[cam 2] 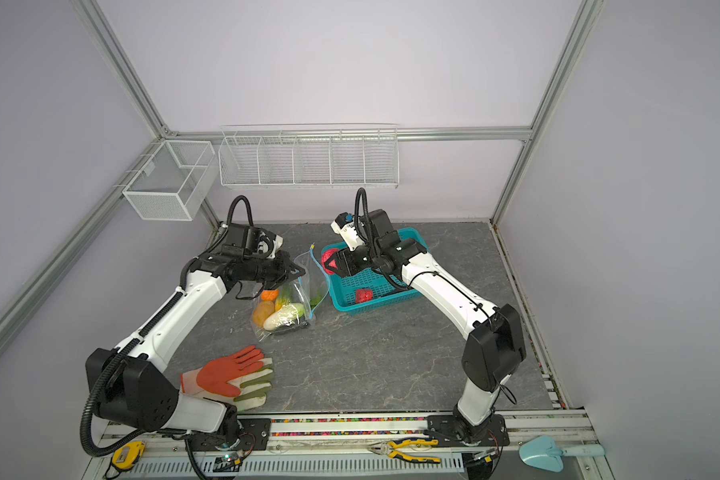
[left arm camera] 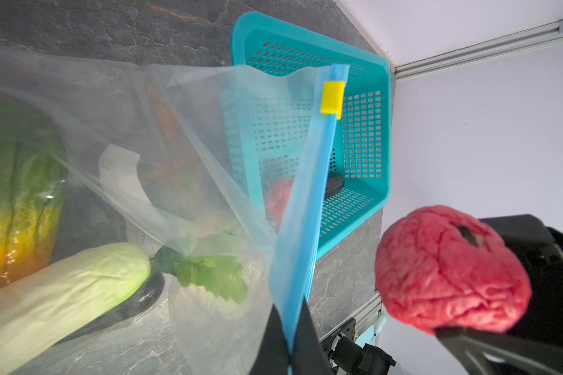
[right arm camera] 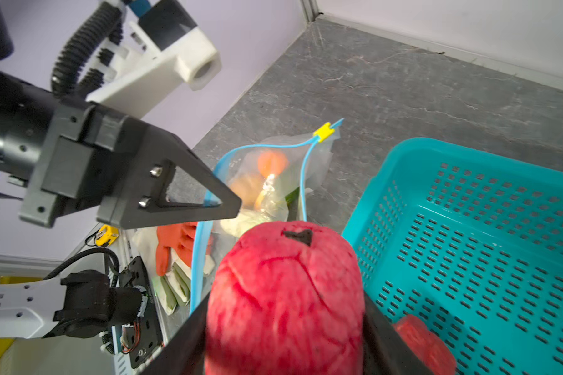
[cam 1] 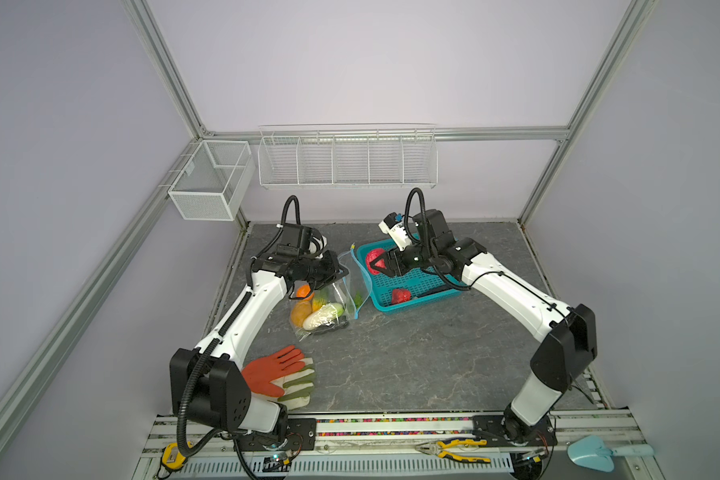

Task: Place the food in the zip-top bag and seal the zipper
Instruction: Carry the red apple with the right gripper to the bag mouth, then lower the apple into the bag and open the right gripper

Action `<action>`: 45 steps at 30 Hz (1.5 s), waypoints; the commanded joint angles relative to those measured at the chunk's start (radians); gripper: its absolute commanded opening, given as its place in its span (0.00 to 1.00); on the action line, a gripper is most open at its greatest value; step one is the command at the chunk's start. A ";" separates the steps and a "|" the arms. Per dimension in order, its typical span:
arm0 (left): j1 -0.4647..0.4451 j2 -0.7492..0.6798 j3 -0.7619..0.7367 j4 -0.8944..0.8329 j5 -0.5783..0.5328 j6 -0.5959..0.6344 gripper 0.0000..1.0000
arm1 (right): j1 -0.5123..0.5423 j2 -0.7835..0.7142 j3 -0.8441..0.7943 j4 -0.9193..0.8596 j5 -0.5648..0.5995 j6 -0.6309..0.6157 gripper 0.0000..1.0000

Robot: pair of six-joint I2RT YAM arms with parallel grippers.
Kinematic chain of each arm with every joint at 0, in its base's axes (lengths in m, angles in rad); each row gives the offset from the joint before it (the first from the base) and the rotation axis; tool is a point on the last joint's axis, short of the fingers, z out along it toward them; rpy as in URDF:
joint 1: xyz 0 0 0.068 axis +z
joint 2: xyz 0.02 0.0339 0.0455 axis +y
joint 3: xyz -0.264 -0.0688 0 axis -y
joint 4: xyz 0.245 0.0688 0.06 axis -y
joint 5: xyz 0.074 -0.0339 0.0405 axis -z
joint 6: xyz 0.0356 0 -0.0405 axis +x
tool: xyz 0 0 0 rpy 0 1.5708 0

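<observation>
The zip-top bag (cam 1: 329, 301) lies on the grey worktop (cam 1: 412, 365), just left of the teal perforated basket (cam 1: 416, 304) in both top views. Its mouth faces the basket and is raised off the surface. The left pincer (left arm camera: 290, 352) is clenched on 1 lip of the light-blue zipper (left arm camera: 312, 201) and holds that lip up. In the right wrist view the 2 blue strips (right arm camera: 301, 181) bow apart, so the mouth gapes. The yellow slider (right arm camera: 322, 132) sits at the far end, where the strips meet.

Through the clear plastic several pieces of food show:
- an orange fruit (cam 1: 304, 291)
- a yellow-brown piece (cam 1: 300, 313)
- a white-green radish (left arm camera: 62, 292), with a dark piece (left arm camera: 143, 297) under it, too hidden to name
- a green leafy sprig (left arm camera: 208, 272)
- a green-and-yellow piece (left arm camera: 17, 194) pressed against the film

The right pincer (right arm camera: 286, 308) grasps a wrinkled pink-red ball of food (right arm camera: 283, 285), with 1 finger on each flank. It holds the ball in the air over the basket corner nearest the bag, close to the open mouth. A second, smaller red piece (cam 1: 401, 296) lies on the basket floor.

A pair of orange-and-green work gloves (cam 1: 279, 374) rests flat on the worktop near the left arm's base, well apart from the bag.
</observation>
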 commanded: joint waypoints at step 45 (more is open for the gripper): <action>-0.009 -0.083 0.072 -0.056 -0.013 -0.003 0.00 | 0.097 0.195 0.080 0.030 0.003 -0.012 0.77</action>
